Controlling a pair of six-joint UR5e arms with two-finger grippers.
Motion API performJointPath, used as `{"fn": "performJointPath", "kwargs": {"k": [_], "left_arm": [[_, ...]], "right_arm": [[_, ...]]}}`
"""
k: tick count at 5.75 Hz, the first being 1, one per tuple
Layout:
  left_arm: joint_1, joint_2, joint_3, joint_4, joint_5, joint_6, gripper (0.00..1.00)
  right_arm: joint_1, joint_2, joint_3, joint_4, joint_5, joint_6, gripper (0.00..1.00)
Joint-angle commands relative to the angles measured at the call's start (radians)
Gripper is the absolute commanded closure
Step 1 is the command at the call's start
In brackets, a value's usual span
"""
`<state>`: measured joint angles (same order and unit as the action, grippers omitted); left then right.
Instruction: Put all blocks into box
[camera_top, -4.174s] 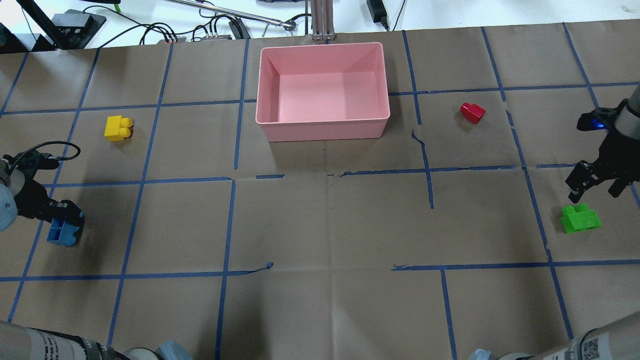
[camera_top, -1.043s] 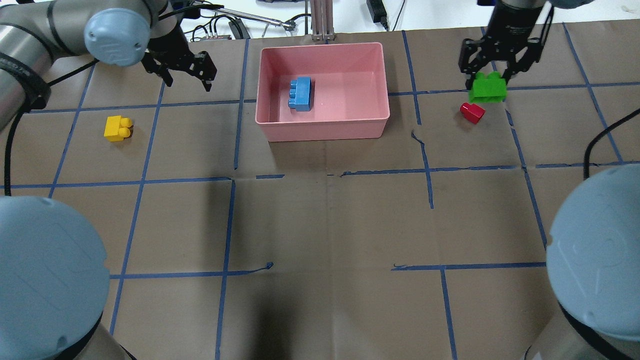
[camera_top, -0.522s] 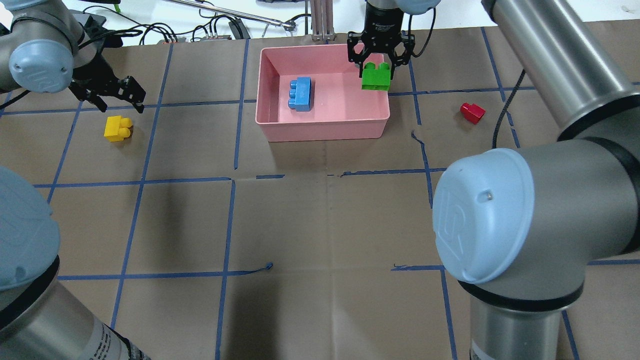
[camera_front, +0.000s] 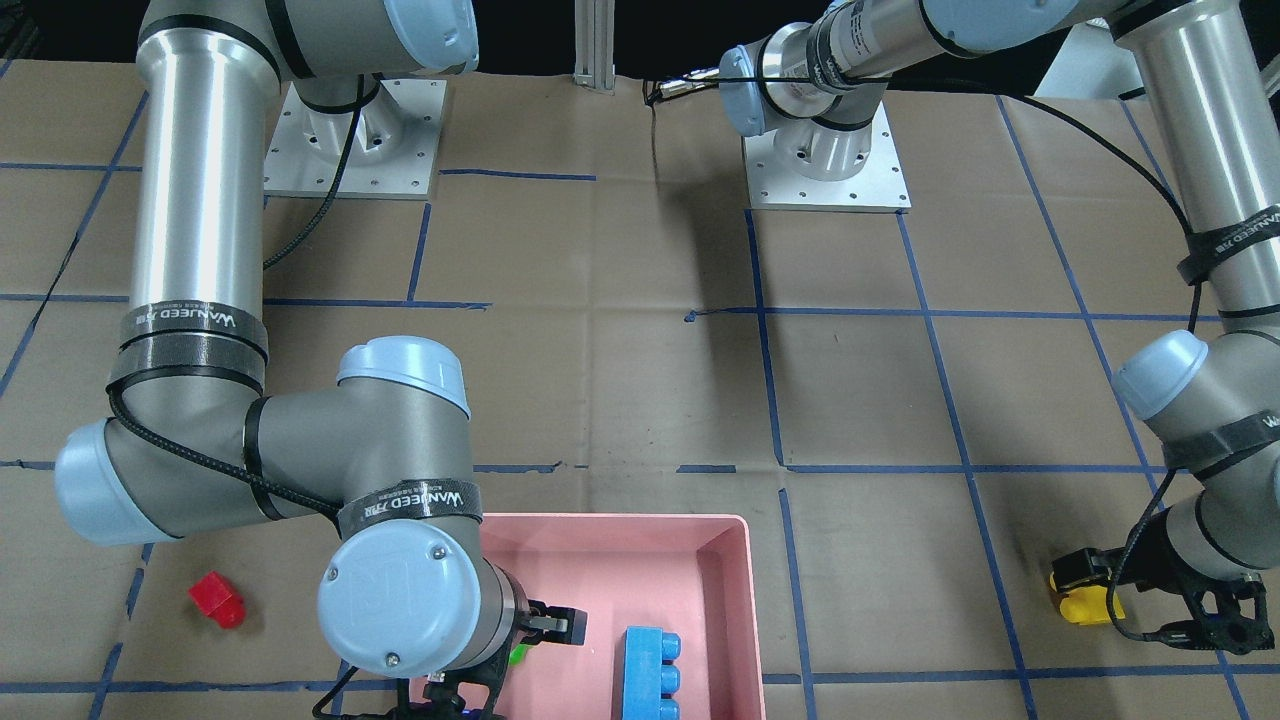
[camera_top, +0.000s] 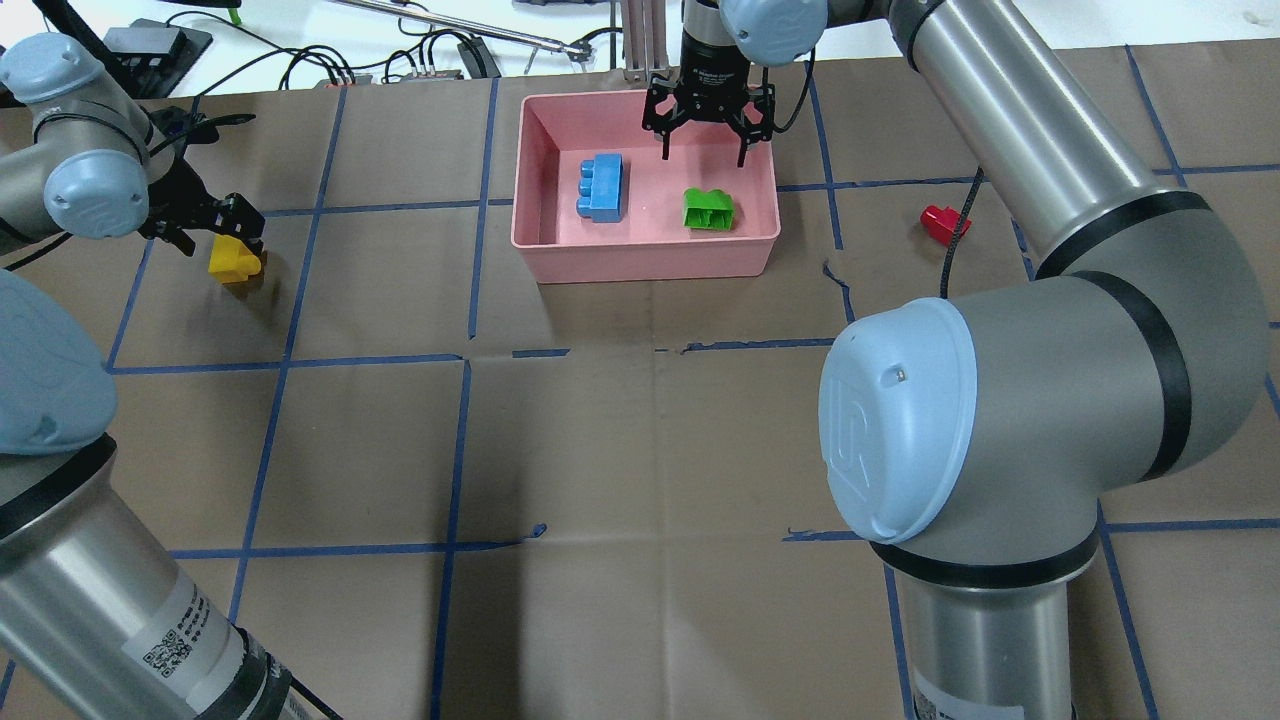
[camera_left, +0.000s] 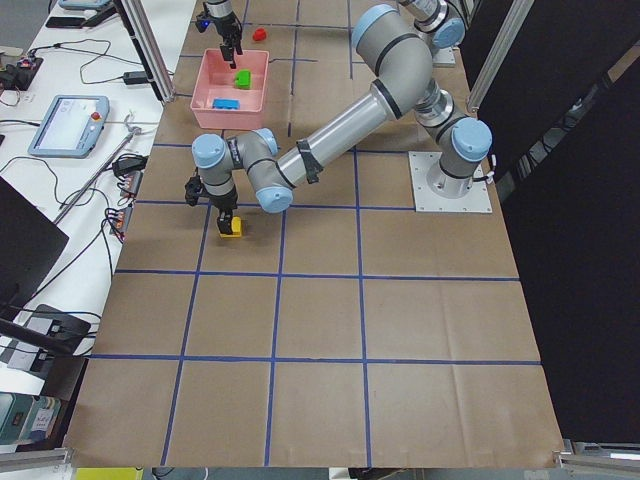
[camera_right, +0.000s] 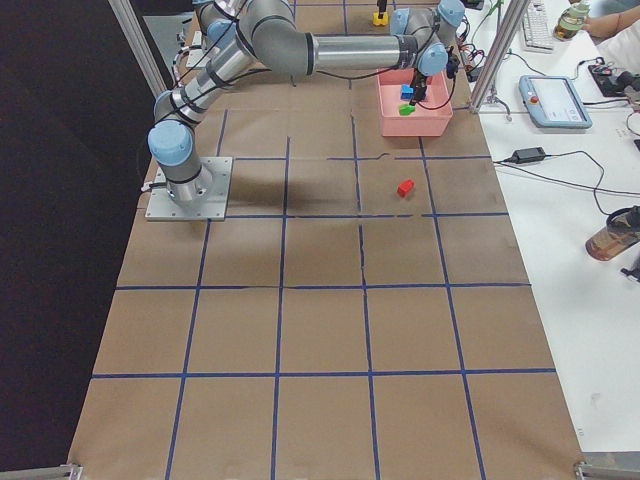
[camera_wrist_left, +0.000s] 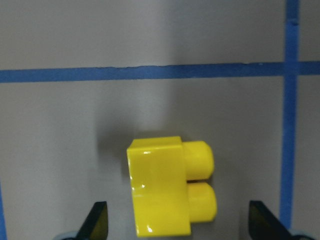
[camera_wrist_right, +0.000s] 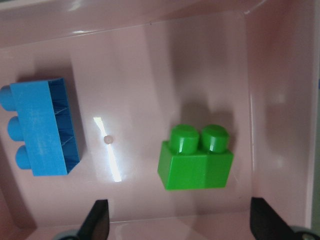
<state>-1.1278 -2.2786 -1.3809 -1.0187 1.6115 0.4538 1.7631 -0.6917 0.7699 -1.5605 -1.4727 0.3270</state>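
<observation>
Upper centre of overhead frame: pink box (camera_top: 650, 262) holding blue block (camera_top: 601, 188) at left and green block (camera_top: 708, 209) at right, apart, beneath right gripper (camera_top: 703, 155) with jaws spread and empty. Upper left on bench (camera_top: 640, 450): yellow block (camera_top: 235, 262) below spread jaws of left gripper (camera_top: 222, 243), not pinched. Upper right, outside box: red block (camera_top: 944, 224), loose.

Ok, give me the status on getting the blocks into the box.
Done: blue block and green block lie in the box, right hand open above them. In hand: left hand open, above the yellow block on the table, not yet closed. Left: that one and the red block, both outside the box.
</observation>
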Motion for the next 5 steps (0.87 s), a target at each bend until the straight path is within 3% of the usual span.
{"fn": "performJointPath", "kwargs": {"k": [1,3,4,5], "left_arm": [[0.003,-0.021,0.003,0.023,-0.005,-0.006,0.01],[0.002,-0.024,0.002,0.026,-0.002,0.000,0.07],[0.002,-0.024,-0.006,0.025,-0.002,-0.001,0.09],[0.002,-0.022,-0.010,0.023,-0.001,0.000,0.26]], "right_arm": [[-0.017,-0.090,0.002,0.111,-0.009,-0.015,0.00],[-0.124,-0.152,0.009,0.181,-0.017,-0.229,0.00],[-0.199,-0.152,0.012,0.181,-0.018,-0.466,0.00],[-0.249,-0.137,0.015,0.175,-0.062,-0.693,0.00]]}}
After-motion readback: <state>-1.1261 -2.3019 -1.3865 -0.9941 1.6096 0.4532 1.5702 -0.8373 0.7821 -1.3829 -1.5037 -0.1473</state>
